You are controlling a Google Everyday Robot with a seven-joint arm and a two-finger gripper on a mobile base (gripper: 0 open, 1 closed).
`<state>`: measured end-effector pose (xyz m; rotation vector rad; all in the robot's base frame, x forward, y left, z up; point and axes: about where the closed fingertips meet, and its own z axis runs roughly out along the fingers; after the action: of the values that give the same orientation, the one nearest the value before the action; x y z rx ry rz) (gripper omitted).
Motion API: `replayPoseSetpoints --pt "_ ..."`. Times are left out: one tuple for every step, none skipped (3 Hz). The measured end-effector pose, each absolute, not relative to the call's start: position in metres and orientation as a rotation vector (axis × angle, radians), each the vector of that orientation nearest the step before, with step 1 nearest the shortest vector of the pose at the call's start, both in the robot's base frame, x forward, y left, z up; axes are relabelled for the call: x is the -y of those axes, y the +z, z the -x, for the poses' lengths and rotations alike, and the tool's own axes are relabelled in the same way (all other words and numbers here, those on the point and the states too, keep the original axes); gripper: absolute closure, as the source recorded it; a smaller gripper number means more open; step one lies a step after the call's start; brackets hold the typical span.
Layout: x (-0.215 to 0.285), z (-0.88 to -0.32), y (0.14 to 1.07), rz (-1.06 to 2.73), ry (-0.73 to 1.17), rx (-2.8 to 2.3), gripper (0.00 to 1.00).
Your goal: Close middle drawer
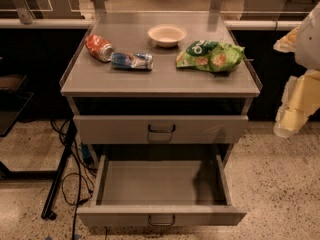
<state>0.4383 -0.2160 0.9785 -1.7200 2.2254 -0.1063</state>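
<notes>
Middle drawer (125, 216) pulled fully out, low, near. Tool (292, 109) at right edge, raised, well apart; open. Press front ctr by handle (161, 220), push straight back, evenly.

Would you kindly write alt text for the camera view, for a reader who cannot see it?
The grey middle drawer stands pulled far out of a cabinet, with the gripper off to the right, apart from it. On top lie a white bowl, a red can, a blue container and a green snack bag.
</notes>
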Motion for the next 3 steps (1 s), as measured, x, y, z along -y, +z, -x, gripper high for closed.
replayPoseSetpoints --pt "0.216 -0.438 0.978 1.72 -0.106 -2.225 0.0" --pt "0.215 -0.434 0.973 1.701 -0.085 -2.219 0.0" --pt "0.209 -0.418 0.959 1.694 -0.032 -2.16 0.0"
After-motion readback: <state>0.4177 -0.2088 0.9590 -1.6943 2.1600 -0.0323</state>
